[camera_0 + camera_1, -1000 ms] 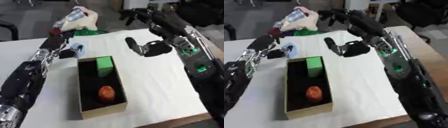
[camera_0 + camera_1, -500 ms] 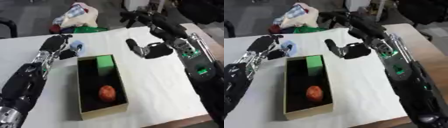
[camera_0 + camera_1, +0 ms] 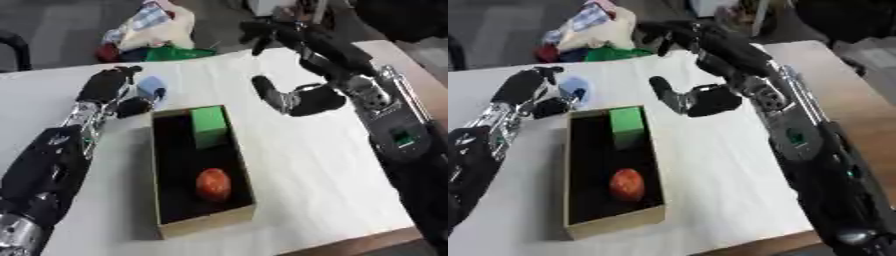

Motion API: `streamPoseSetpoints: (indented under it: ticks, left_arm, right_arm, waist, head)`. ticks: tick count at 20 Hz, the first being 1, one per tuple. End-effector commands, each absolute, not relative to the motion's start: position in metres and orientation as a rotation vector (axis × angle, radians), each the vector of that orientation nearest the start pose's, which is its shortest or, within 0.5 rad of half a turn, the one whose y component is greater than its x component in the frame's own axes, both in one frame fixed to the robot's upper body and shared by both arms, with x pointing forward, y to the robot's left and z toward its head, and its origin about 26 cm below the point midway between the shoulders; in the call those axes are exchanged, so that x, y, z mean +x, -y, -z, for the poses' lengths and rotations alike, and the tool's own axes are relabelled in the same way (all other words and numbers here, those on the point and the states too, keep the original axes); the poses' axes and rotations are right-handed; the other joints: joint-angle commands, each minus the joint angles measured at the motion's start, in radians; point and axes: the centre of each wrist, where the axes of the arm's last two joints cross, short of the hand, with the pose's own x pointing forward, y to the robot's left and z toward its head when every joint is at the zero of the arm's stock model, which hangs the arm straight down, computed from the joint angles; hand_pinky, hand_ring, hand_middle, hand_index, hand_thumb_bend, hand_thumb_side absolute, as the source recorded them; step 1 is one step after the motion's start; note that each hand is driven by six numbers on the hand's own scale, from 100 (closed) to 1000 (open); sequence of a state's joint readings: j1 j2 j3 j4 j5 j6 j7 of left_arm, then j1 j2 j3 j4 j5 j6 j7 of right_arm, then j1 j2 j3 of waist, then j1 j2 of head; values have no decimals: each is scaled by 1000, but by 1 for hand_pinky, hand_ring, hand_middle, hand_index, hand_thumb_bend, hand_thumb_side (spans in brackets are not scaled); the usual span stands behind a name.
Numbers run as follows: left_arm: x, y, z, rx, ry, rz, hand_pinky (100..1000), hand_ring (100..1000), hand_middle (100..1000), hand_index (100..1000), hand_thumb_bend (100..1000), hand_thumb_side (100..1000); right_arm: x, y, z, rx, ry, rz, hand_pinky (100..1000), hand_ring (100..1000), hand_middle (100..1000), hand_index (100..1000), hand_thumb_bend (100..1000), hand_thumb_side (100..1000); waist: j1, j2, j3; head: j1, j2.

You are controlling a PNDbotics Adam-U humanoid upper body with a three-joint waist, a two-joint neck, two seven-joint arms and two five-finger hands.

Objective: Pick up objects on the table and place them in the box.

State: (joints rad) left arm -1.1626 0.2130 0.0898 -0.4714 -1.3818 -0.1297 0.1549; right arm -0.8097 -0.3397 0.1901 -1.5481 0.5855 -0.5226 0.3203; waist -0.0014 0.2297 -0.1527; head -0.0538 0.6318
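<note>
The left hand (image 3: 109, 89) is stretched forward over the white table (image 3: 297, 165), its fingers open beside a pale blue object (image 3: 151, 88) just beyond the box's far left corner. In the cardboard box (image 3: 203, 222) a green block (image 3: 209, 127) and a red fruit (image 3: 213, 184) are seen. To the right, the right hand (image 3: 297, 99) is held above the table, fingers relaxed and spread.

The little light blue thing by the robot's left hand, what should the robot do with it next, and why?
Probably close the left hand around the small light blue object and lift it. The hand sits right beside that object on the white table, just outside the cardboard box, which already holds a green block and a red round fruit. The fingers do not grip it yet.
</note>
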Motion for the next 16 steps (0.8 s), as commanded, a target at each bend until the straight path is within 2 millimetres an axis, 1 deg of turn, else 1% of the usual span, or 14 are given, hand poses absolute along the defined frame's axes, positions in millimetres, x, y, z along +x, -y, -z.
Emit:
streamPoseSetpoints:
  ticks: [1, 7, 8, 11, 15, 16]
  left_arm:
    - [520, -221, -175, 1268, 1531, 1300, 679, 597, 657, 948, 506, 1000]
    - [520, -220, -175, 1228, 1512, 1357, 679, 600, 658, 947, 551, 1000]
    - [520, -220, -175, 1226, 1510, 1362, 679, 601, 657, 947, 547, 1000]
    - [520, -220, -175, 1224, 1503, 1372, 678, 600, 655, 946, 506, 1000]
    - [519, -221, -172, 1224, 1494, 1376, 675, 594, 639, 939, 478, 1000]
    - [519, -221, -171, 1224, 1493, 1375, 669, 583, 611, 930, 428, 1000]
  right_arm:
    - [397, 191, -271, 612, -2716, 1787, 808, 686, 791, 1000, 100, 674]
    - [398, 192, -270, 615, -2718, 1788, 808, 686, 791, 1000, 100, 673]
    - [398, 192, -270, 615, -2718, 1788, 808, 686, 791, 1000, 100, 674]
    - [398, 192, -270, 614, -2718, 1788, 808, 686, 790, 1000, 100, 675]
    - [399, 192, -269, 615, -2719, 1789, 808, 685, 790, 1000, 100, 677]
    - [399, 192, -269, 616, -2720, 1788, 808, 685, 790, 1000, 100, 677]
  waist:
    - [-1, -16, -1]
    - [-1, -16, 3]
    - [-1, -16, 3]
    - [-1, -16, 4]
    - [-2, -15, 1]
    - [-2, -14, 0]
  head:
    - [0, -3]
    - [-1, 2]
    - [-1, 2]
    - [-3, 2]
    - [-4, 0]
    - [-5, 0]
